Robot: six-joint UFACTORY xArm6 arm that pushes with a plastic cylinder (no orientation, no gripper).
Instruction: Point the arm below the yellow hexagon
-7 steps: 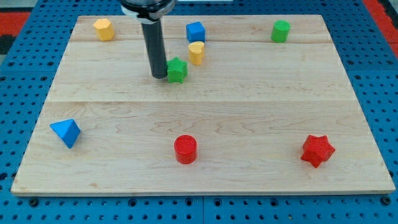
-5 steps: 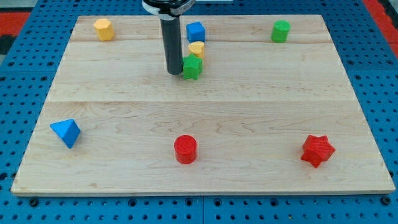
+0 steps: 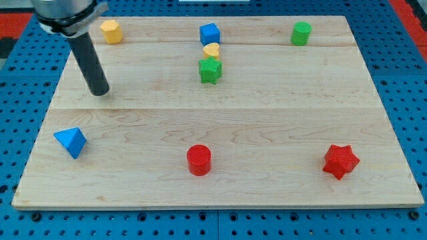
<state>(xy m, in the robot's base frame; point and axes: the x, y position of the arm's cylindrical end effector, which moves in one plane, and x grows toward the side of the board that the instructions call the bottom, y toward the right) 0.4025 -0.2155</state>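
My tip [image 3: 100,93], a bare rod with no hand to spread or pinch, rests on the board [image 3: 267,120] just nearer than the yellow hexagon [image 3: 111,31] at far left.

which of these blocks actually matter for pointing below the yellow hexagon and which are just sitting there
In the job:
yellow hexagon, at the view's top left
my tip, below the hexagon, touching no block

Just lying about:
blue cube
yellow cylinder
green star
green cylinder
blue pyramid
red cylinder
red star
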